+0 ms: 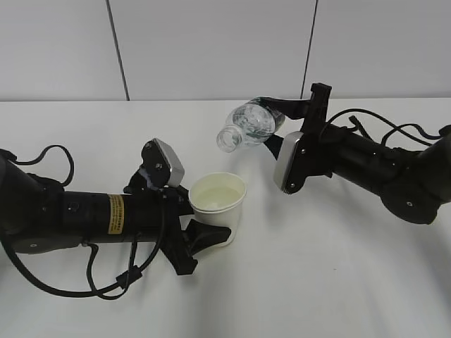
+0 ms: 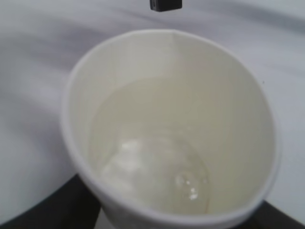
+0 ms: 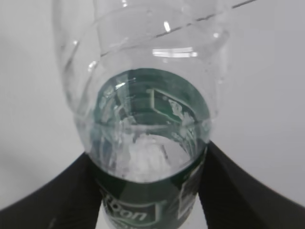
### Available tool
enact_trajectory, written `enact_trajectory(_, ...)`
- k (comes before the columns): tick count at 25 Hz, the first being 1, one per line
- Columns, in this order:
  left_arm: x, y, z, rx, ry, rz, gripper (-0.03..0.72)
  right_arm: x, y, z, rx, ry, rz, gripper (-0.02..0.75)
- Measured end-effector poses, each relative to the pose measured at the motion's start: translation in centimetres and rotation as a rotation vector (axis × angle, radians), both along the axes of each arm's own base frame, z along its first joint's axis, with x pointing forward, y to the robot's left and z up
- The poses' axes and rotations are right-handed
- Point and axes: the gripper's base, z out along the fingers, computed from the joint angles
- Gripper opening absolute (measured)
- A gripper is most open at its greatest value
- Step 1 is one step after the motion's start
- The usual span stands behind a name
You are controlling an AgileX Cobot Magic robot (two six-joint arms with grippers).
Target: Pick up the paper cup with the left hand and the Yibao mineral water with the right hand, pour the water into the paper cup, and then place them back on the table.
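- The table (image 1: 338, 282) is a wide white surface, and both arms work above its middle.
- The right hand (image 1: 276, 121) reaches in from the right, its jaws clamped on the Yibao mineral water (image 1: 248, 125) at the green label band. The bottle is tipped over with its open neck pointing left and down, up and to the right of the cup's mouth and apart from it.
- The left hand (image 1: 204, 236) comes from the left, its fingers closed around the lower part of the paper cup (image 1: 217, 201). The cup stands about upright, at or just above the table; I cannot tell whether it touches.
- In the left wrist view the cup (image 2: 171, 143) has clear water pooled in its bottom, so both pick-ups and at least part of the pour look done.
- The right wrist view shows only a little water in the bottle (image 3: 147, 143), and no stream is visible.
- Left, I judge: righting the bottle, then setting both back on the table and letting go.
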Motion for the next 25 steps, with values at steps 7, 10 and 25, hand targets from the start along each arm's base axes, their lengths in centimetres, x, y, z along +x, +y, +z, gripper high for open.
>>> enact_trajectory(7, 0.1, 0.0, 0.1, -0.012, 0.002, 0.014, 0.441, -1.2, -0.4, -1.3, 0.202, 0.212, -0.038, 0.416)
enact_trajectory(10, 0.2, 0.0, 0.1, -0.016, 0.003, 0.022, 0.441, -1.9, -1.0, -2.0, 0.347, 0.335, -0.107, 0.415)
enact_trajectory(25, 1.6, 1.2, 0.4, -0.019, -0.076, 0.143, 0.441, -3.7, -0.9, -3.3, 0.794, 0.76, -0.115, 0.415)
